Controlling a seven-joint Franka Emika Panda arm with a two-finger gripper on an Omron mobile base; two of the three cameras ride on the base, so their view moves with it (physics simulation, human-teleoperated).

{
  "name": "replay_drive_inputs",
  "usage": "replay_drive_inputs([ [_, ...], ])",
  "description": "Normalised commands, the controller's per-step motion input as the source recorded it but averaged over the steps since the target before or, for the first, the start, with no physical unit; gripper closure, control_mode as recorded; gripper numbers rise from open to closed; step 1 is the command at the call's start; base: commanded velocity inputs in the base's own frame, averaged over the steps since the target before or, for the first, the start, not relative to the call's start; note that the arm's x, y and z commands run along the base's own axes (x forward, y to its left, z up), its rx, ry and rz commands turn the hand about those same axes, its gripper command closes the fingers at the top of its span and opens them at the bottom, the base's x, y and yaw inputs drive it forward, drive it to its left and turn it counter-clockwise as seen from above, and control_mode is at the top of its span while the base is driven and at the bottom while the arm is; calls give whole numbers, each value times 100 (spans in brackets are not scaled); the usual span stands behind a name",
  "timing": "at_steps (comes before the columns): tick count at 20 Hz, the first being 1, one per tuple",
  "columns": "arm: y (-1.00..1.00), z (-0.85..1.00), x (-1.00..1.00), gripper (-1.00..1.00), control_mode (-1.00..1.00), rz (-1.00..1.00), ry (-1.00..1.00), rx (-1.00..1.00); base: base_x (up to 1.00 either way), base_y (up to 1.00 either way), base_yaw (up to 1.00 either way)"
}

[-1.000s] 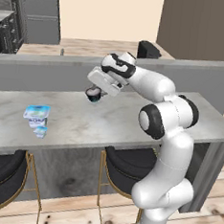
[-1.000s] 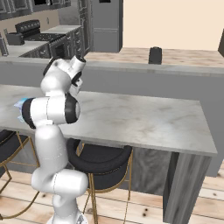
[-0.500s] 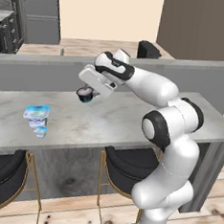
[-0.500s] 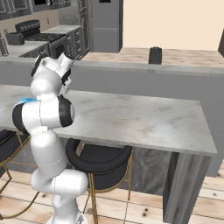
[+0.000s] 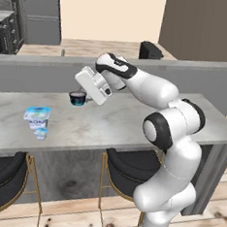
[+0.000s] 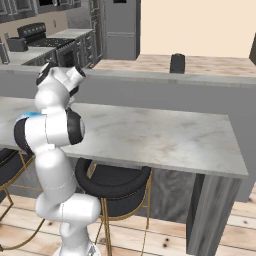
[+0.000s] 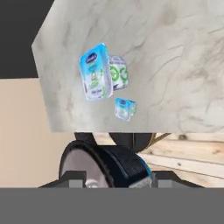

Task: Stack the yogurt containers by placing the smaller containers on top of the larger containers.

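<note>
My gripper [image 5: 81, 97] hangs above the marble counter [image 5: 114, 127], shut on the small dark round cup [image 5: 78, 98] with its teal base. In the hand view the same cup [image 7: 109, 166] sits between my fingertips at the bottom, gripper [image 7: 118, 178] closed around it. Left of and below the cup in the left base view, the pale-blue-and-white tub [image 5: 37, 115] rests on the counter. The tiny pale-blue pack [image 5: 40, 133] lies just in front of it. From the hand, the tub [image 7: 98, 72] stands upright with the tiny pack [image 7: 125, 108] close beside it.
A raised grey ledge [image 5: 36, 72] runs along the back of the counter. Black stools [image 5: 130, 163] [image 5: 0, 178] stand under the front edge. A dark object [image 5: 150, 49] sits on the far counter. Bare marble stretches to the right [image 6: 165, 137].
The arm has swung left and slightly down with the dark cup in its grip, bringing it nearer the tub and the tiny pack. Those two have not moved.
</note>
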Motion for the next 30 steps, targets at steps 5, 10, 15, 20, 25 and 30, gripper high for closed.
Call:
replay_drive_inputs([
  [5, 34, -1, 0, 100, -100, -2, 12, 8, 0, 0, 0],
  [10, 30, 0, 0, 100, -100, 0, -13, -8, 0, 0, 0],
  [15, 24, -3, -1, 100, -100, 0, -35, -24, 0, 0, 0],
  [20, 4, -15, -1, 100, -100, 0, -23, -11, 0, 0, 0],
  [25, 9, -27, 5, 100, -100, -4, 9, 19, 0, 0, 0],
  [30, 29, -21, 14, 100, -100, -5, 18, 28, 0, 0, 0],
])
